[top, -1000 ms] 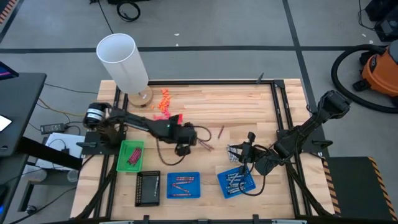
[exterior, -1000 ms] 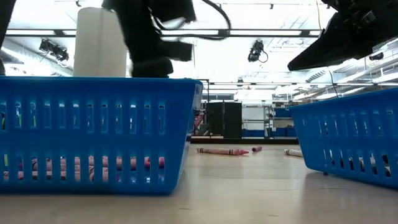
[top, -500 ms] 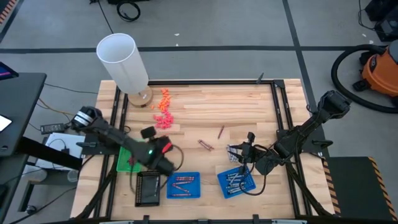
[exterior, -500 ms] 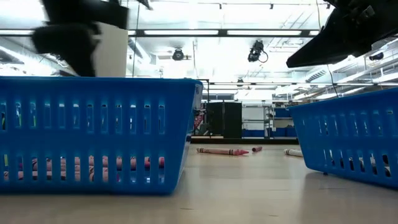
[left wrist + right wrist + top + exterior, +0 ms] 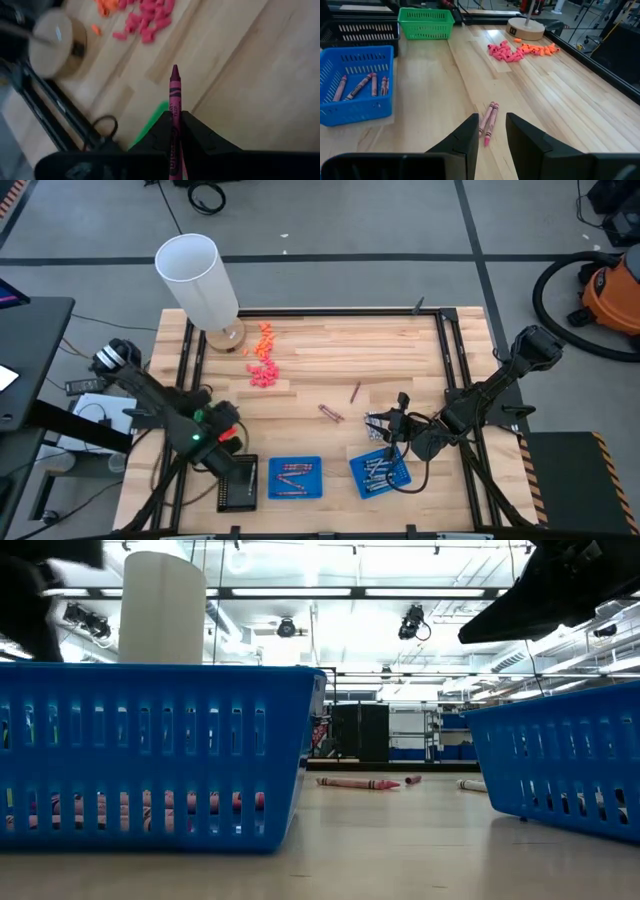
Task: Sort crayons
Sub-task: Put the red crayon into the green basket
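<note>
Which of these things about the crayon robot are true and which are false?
1. The left end effector holds a magenta crayon. True.
2. The right end effector holds a crayon. False: it is open and empty, above two loose crayons on the table.
3. The blue tray has crayons in it. True.
4. The tall white cylinder lies flat on the table. False: it stands upright.

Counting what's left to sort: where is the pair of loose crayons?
In the high view, the pair of crayons lies mid-table, between the pink pile and the right gripper.
</note>
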Available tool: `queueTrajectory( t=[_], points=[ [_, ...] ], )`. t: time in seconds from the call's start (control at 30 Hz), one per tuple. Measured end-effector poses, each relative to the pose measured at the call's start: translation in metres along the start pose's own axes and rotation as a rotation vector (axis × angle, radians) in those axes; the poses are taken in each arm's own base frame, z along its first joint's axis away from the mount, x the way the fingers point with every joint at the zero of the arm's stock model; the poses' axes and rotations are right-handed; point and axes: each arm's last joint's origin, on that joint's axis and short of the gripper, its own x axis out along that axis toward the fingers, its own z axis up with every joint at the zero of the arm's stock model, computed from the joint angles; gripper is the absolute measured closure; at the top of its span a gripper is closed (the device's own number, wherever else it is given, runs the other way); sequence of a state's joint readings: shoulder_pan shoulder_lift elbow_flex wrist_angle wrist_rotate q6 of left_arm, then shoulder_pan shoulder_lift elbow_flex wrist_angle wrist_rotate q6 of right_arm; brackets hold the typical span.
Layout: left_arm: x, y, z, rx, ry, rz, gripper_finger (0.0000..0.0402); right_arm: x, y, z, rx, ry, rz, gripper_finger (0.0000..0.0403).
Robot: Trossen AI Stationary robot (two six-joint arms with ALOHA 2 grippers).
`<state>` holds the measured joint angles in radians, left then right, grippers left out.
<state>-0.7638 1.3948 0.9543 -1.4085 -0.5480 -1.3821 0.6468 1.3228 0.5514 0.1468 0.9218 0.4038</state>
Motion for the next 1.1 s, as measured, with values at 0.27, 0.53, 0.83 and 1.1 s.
queueTrajectory(
  t=[0.27, 0.53, 0.83, 1.1],
  points=[
    [0.025, 0.022, -0.034, -0.175, 0.12, -0.117, 0.0374, 0.0, 0.0, 0.0, -0.008, 0.003, -0.004, 0.0295],
    [0.026, 0.026, -0.035, -0.239, 0.131, -0.151, 0.0374, 0.0, -0.001, 0.0, -0.007, 0.003, -0.004, 0.0295],
    [0.027, 0.025, -0.037, -0.27, 0.289, -0.155, 0.0373, 0.0, -0.001, 0.0, -0.008, 0.003, -0.004, 0.0295],
    [0.03, 0.026, -0.032, -0.287, 0.302, -0.141, 0.0305, 0.0, -0.001, 0.0, -0.008, 0.003, -0.004, 0.0295]
  ],
)
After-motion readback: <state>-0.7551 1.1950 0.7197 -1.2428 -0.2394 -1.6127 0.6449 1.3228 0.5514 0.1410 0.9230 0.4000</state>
